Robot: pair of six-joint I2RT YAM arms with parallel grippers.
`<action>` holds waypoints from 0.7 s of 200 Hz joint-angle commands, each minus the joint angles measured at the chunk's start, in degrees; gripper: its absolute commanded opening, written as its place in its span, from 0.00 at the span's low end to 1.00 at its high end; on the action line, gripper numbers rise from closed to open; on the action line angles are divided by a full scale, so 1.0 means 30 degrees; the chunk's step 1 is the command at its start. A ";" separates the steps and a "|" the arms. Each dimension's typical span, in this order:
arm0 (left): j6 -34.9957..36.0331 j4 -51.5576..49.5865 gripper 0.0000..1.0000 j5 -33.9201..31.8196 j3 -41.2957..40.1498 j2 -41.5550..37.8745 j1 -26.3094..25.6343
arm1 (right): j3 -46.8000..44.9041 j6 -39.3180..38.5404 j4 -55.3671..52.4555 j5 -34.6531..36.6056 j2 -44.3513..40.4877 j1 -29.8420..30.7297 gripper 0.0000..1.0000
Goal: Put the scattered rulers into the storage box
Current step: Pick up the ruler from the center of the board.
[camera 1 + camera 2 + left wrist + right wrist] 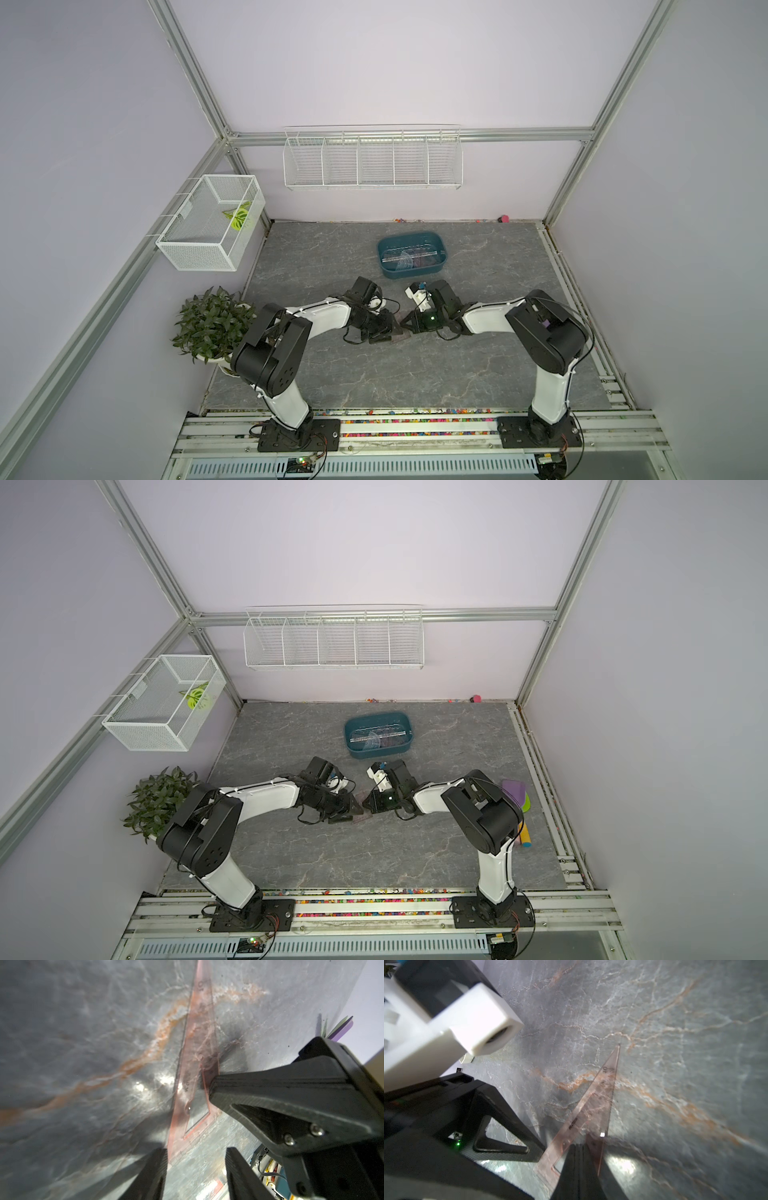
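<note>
A brownish triangle ruler (pixel 199 1043) is laid flat on the worktop. Its wide end is set between the parted jaws of the left end effector (pixel 195 1174), with its long axis running straight ahead. The clenched right end effector (pixel 579 1169) is rested on it. The storage box (pixel 409 271) is seen beyond both.

Pale lilac walls (pixel 374 62) and aluminium rails (pixel 519 135) enclose a grey marbled floor (pixel 374 374), a white wire rack (pixel 372 166) hung behind
</note>
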 commanded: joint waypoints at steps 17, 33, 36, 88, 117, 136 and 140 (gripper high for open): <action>0.0024 -0.2583 0.52 -0.2482 -0.1607 0.1607 -0.0278 | -0.1495 0.0366 -0.2371 0.1287 0.1217 -0.0325 0.00; 0.0120 -0.2399 0.52 -0.2281 -0.1189 0.1862 -0.0550 | -0.1467 0.0352 -0.2320 0.1183 0.1033 -0.0354 0.00; 0.0142 -0.2348 0.52 -0.2222 -0.1110 0.1940 -0.0645 | -0.1441 0.0331 -0.2326 0.1129 0.0992 -0.0345 0.00; 0.1253 -0.2613 0.51 -0.1078 0.1255 0.3954 -0.2890 | -0.0327 -0.0442 -0.4272 0.0501 -0.2939 -0.1308 0.15; 0.1622 -0.2791 0.51 -0.0966 0.1936 0.4527 -0.2979 | 0.0057 -0.0994 -0.5594 0.0574 -0.4522 -0.1942 0.21; 0.1601 -0.2637 0.51 -0.0898 0.2520 0.4721 -0.3000 | -0.0192 -0.1101 -0.5856 0.0626 -0.5025 -0.2064 0.21; 0.1590 -0.2633 0.51 -0.0894 0.2681 0.4710 -0.2995 | -0.0295 -0.1073 -0.5791 0.0596 -0.5015 -0.2069 0.21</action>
